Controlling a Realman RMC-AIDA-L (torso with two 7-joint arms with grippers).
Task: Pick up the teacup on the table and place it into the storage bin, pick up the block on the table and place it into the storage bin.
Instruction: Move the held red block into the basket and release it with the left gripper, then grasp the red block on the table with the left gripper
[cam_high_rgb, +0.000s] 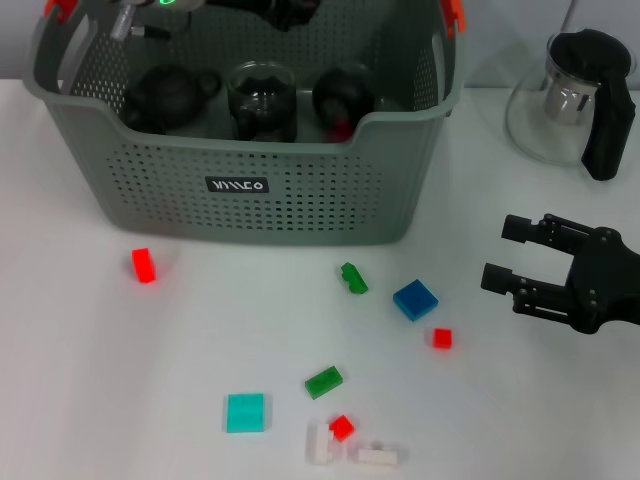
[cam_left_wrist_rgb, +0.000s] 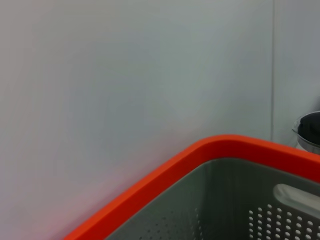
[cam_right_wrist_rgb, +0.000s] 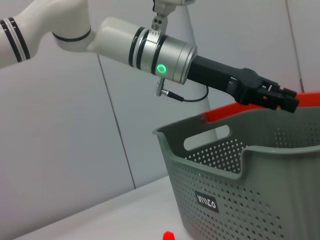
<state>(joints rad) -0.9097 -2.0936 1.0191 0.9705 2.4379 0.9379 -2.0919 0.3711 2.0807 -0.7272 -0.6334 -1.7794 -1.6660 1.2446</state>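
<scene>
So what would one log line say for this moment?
left gripper: above grey perforated storage bin | right gripper: open, over table near blue square block | blocks: on table

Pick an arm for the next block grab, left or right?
Right, probably. The right gripper hangs open well above the table, next to the blue block and small red block. The left gripper is up over the storage bin.
</scene>
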